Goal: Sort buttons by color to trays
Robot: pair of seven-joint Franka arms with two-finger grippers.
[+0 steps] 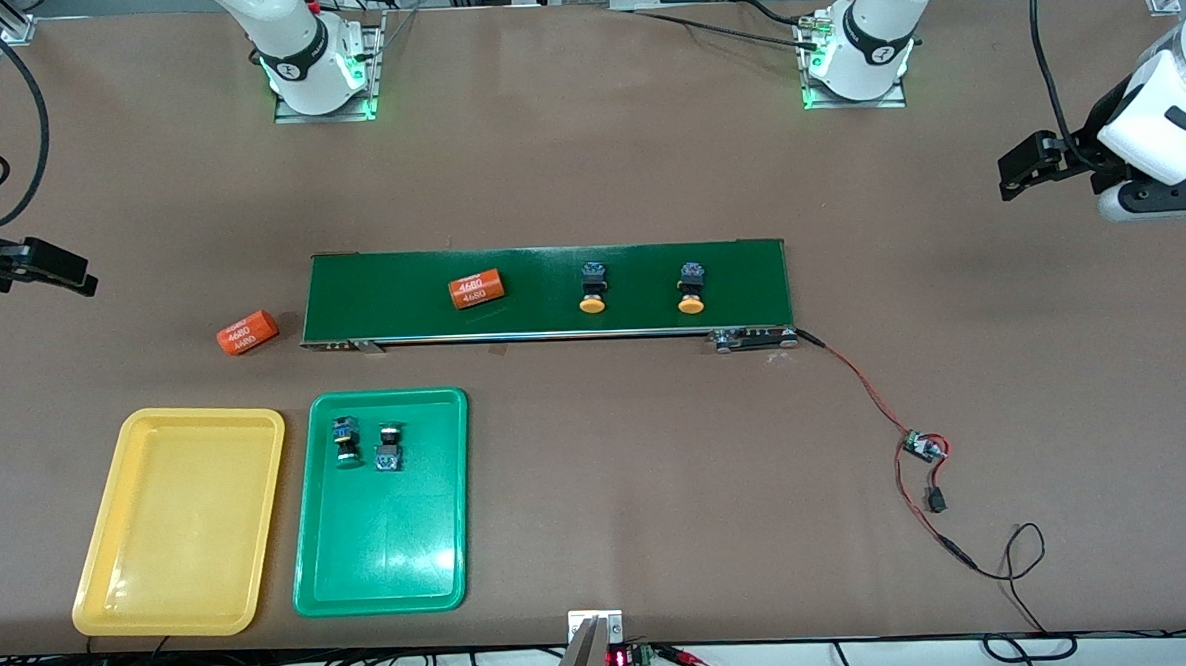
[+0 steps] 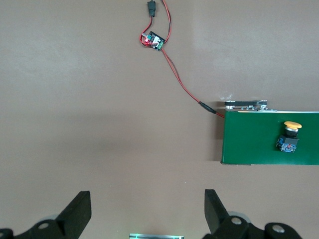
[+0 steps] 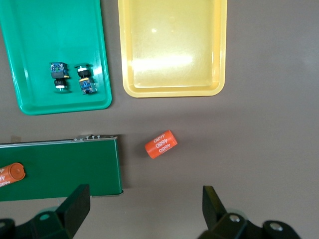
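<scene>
Resting on belt: two yellow buttons (image 1: 592, 287) (image 1: 690, 289), upright in frame, caps toward bottom edge.
Green tray (image 1: 384, 582): two green buttons (image 1: 346, 442) (image 1: 388, 449), also upright in frame.
Left hand (image 1: 1009, 177): frame's right edge, wide open, empty.
Right hand (image 1: 75, 278): frame's left edge, wide open, empty.

You have a brown counter (image 1: 596, 173) carrying a dark green conveyor belt (image 1: 540, 275). An orange cylinder (image 1: 248, 332) lies just off the belt's end toward the right arm. Nearer the front camera sit a yellow tray (image 1: 112, 554) and a green tray (image 1: 311, 525) side by side. A small circuit board (image 1: 923, 448) with red wiring lies toward the left arm's end.
</scene>
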